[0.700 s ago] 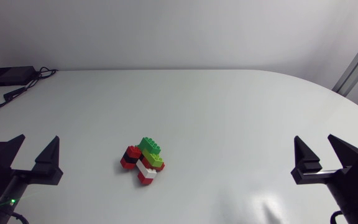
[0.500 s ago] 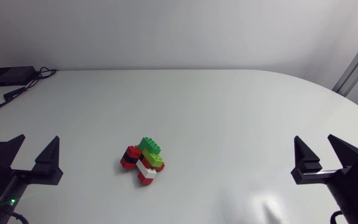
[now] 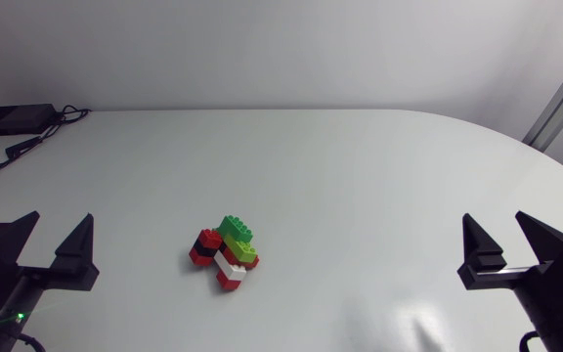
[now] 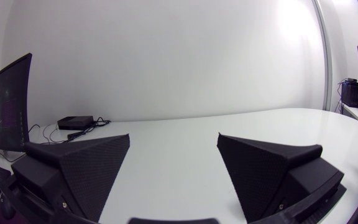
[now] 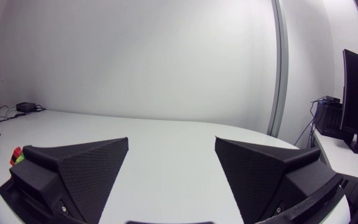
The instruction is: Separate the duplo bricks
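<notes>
Clump of joined duplo bricks (image 3: 224,257) on my white counter (image 3: 360,186); my left tool (image 3: 62,217) near the clump's left, fingers wide; my right tool (image 3: 495,217) well apart on the clump's right, wide too

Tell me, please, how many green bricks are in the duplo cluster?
2. A bright green brick sits farthest back; a lime green brick lies just nearer, against the white brick. More may be hidden underneath.
</notes>
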You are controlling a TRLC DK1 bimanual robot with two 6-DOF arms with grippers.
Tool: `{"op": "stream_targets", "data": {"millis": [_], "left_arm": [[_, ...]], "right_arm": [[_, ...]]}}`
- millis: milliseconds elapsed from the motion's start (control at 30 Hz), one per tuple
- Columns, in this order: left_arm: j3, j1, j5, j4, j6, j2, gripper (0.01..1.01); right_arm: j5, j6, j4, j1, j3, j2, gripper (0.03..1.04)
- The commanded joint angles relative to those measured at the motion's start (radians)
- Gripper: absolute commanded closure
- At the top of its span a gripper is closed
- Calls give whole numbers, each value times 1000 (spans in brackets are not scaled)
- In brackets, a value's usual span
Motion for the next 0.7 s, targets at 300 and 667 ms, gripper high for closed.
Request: {"op": "stream_targets", "data": {"millis": [300, 667], "left_arm": [[10, 2, 2, -4, 30, -18, 46], [103, -14, 2, -26, 33, 16, 46]], "right_arm": [[-3, -3, -14, 15, -32, -9, 61], [-3, -3, -37, 29, 55, -8, 61]]}}
